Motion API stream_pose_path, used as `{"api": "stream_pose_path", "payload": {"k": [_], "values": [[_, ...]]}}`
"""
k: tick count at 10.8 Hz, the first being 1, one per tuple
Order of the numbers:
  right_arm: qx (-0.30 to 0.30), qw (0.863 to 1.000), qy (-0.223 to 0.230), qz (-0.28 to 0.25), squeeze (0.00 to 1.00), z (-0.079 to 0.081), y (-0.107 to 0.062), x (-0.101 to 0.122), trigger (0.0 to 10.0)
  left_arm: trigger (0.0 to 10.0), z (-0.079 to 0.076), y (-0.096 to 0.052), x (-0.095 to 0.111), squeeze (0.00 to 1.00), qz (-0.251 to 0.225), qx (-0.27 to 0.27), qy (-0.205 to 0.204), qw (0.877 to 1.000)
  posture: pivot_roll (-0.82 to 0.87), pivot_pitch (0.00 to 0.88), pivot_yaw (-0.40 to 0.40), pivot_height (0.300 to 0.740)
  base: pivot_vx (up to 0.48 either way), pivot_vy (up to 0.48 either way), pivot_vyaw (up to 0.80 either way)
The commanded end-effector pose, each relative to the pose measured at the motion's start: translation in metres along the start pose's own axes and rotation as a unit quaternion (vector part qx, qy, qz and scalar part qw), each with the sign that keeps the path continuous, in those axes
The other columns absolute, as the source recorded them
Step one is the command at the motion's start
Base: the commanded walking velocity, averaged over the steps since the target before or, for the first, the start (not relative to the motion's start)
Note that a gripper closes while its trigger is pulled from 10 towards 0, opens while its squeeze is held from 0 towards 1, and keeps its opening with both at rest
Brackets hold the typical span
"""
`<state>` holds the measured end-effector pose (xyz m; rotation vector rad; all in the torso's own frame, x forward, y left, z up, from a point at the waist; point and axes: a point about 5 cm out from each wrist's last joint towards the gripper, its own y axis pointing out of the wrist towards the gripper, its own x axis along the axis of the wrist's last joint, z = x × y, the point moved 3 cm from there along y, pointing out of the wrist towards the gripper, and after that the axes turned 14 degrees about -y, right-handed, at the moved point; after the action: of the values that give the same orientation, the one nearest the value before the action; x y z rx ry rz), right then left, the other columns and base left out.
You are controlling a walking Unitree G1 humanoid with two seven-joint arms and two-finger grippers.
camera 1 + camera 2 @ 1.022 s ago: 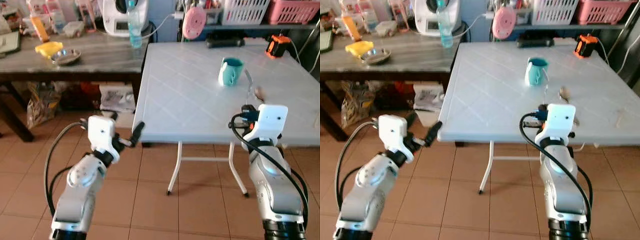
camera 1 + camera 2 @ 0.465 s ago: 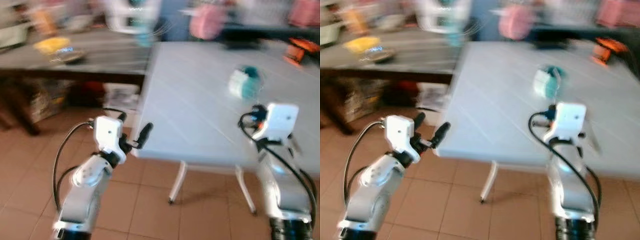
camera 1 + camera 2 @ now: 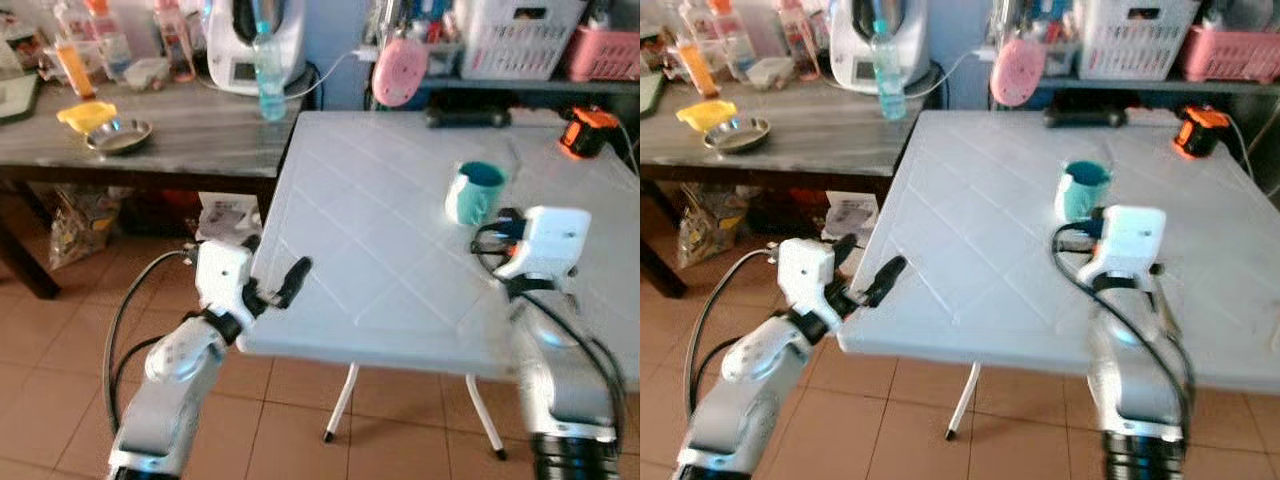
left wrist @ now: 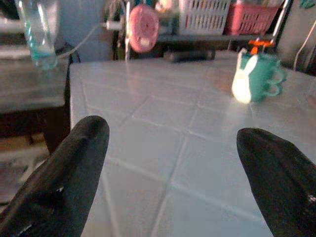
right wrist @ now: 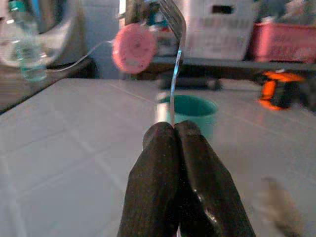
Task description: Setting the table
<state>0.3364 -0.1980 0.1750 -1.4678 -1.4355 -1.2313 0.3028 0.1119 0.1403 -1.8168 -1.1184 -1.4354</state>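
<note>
From the head views we've got the teal mug (image 3: 473, 192) standing on the white table (image 3: 380, 250), just ahead of our right gripper (image 5: 173, 132); can't see anything inside it. Our left gripper (image 3: 285, 285) hovers at the table's near corner.

Left wrist view: fingers (image 4: 66, 168) spread wide apart, mug well ahead.

Right wrist view: fingers pinched together on a fork (image 5: 174, 59) pointing upward, mug just beyond it.

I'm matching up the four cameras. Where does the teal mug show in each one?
Left eye view: teal mug on the white table, right of centre.
Right eye view, just above the right arm.
Left wrist view, upper right.
Right wrist view, behind the fork.
Shared landmark: the pink round object behind the table.
</note>
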Motion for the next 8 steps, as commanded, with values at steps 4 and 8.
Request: {"api": "stream_pose_path", "payload": {"k": [4, 8], "values": [[0.053, 0.998, 0.044, 0.012, 0.0, 0.028, 0.0, 0.002, 10.0, 10.0, -0.016, -0.012, -0.015, 0.0, 0.057, -0.074, 0.009, 0.996, -0.01, 0.048, 0.026, 0.74, 0.0, 0.0, 0.0], [0.167, 0.965, 0.17, 0.113, 0.0, 0.079, -0.012, -0.012, 10.0, 10.0, -0.032, -0.022, -0.025, 0.0, 0.105, -0.139, 0.0, 0.985, -0.01, 0.051, 0.022, 0.74, 0.0, 0.0, 0.0]]}}
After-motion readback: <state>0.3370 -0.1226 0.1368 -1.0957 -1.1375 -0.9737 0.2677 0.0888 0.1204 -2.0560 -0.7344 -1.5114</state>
